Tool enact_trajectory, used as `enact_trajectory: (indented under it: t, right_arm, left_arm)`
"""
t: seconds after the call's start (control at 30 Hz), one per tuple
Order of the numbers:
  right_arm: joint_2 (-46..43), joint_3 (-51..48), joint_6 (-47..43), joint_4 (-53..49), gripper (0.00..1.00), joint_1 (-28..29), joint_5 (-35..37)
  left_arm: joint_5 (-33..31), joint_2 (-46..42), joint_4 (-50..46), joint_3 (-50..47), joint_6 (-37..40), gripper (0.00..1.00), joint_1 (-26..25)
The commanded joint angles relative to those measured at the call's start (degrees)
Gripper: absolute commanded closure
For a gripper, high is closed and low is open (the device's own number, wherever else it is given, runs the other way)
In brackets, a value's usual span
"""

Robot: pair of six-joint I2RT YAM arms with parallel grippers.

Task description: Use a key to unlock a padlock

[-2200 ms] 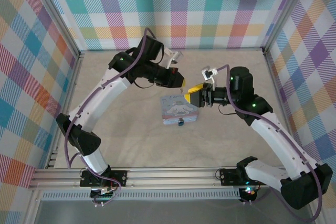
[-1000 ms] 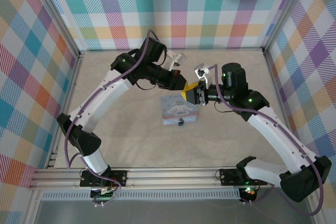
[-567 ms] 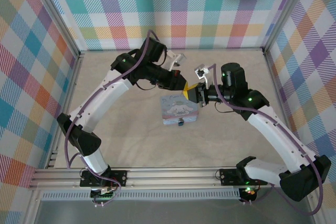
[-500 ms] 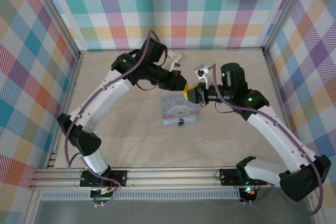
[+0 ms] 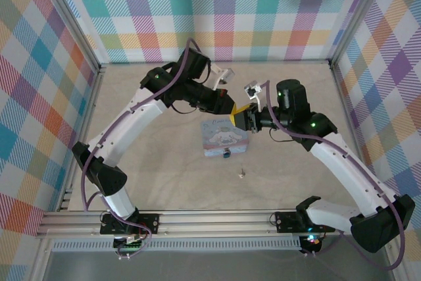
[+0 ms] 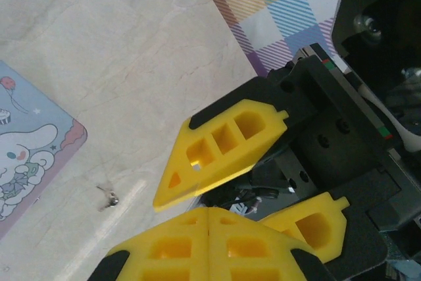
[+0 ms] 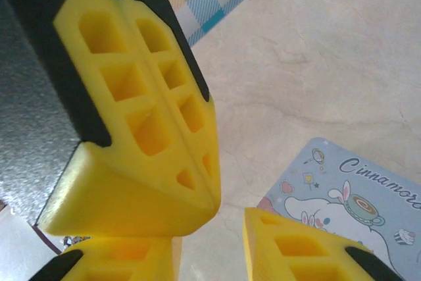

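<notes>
The padlock, a tiny dark lock, sits at the near edge of the light-blue cartoon tin. The key, a tiny grey sliver, lies loose on the table in front of the tin; it looks blurred in the left wrist view. My left gripper hovers over the tin's far edge, shut with nothing visible between its fingers. My right gripper faces it tip to tip, with its jaws apart and empty. Its yellow fingers flank the left gripper's closed tips.
The tin lies flat mid-table, and its corner shows in the left wrist view. Plaid walls and metal frame posts enclose the beige table. Open surface lies to the left and along the near edge.
The key has appeared on the table in front of the tin, where nothing lay before. Both grippers stay tip to tip above the tin's far edge.
</notes>
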Motion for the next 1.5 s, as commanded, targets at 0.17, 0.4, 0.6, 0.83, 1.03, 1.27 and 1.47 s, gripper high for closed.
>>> enact_trajectory:
  t: [0.17, 0.4, 0.6, 0.83, 1.03, 1.27, 1.47]
  right_arm:
    - [-8.0, -8.2, 5.2, -1.9, 0.59, 0.3, 8.1]
    - [-11.6, -15.3, 15.1, -15.1, 0.59, 0.7, 19.8]
    - [-8.6, -20.5, 26.5, -19.9, 0.54, 7.2, 26.2]
    - [-3.2, -26.1, 37.8, -17.6, 0.51, 16.2, 32.8]
    - [1.6, -28.5, 41.5, -13.0, 0.51, 19.1, 35.1]
    - [7.4, -27.5, 43.0, -8.4, 0.52, 20.2, 35.9]
    - [11.1, -26.9, 42.8, -6.0, 0.55, 20.3, 35.5]
  left_arm:
    - [-8.8, -1.8, 2.2, -10.6, -1.1, 0.82, -2.3]
    - [-21.7, -10.5, 12.3, -27.5, -7.2, 0.62, -2.3]
    - [-27.8, -18.4, 20.8, -41.5, -14.2, 0.57, -2.3]
    - [-28.8, -21.9, 23.9, -50.2, -17.8, 0.57, -2.3]
    - [-27.8, -21.9, 25.9, -53.1, -19.2, 0.58, -2.4]
    - [-26.6, -23.5, 27.2, -56.8, -21.0, 0.57, -2.4]
    - [-24.9, -25.8, 27.7, -62.7, -22.7, 0.57, -2.4]
